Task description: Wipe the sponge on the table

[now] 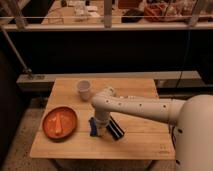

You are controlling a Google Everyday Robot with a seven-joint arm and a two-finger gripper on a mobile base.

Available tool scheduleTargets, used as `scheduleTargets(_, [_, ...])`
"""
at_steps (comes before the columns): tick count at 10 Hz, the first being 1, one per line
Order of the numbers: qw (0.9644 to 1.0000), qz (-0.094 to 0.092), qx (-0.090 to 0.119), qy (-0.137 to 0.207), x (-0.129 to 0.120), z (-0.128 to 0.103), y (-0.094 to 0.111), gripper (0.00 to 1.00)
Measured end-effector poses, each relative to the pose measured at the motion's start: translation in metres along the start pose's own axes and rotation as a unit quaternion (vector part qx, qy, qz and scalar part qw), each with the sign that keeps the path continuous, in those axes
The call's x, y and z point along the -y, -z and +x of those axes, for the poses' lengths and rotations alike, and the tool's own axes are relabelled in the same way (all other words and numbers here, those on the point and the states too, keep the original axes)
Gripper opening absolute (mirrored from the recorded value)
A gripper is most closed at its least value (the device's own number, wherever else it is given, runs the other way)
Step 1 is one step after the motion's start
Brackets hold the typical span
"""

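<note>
The light wooden table (140, 137) fills the middle of the camera view. A small dark-blue sponge (93, 127) lies flat on it, just left of the arm's end. My gripper (100, 129) points down onto the tabletop at the sponge, at the end of the white arm (135, 106) that reaches in from the right. The arm's wrist covers most of the sponge and the contact point, so only its left edge shows.
A black ribbed oblong block (116, 130) lies just right of the gripper. A round orange plate (59, 122) with an orange piece on it sits at the left. A white cup (83, 89) stands at the back. A dark counter and railing lie beyond the table.
</note>
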Motion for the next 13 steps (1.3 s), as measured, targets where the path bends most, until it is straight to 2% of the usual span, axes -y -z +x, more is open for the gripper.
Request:
scheduleTargets(8, [0.9992,-0.001,0.000,-0.040,0.0079,0.0012,0.0046,0.07])
scheduleTargets(13, [0.9973,-0.006,0.000,-0.073,0.0096,0.0038,0.0065,0.07])
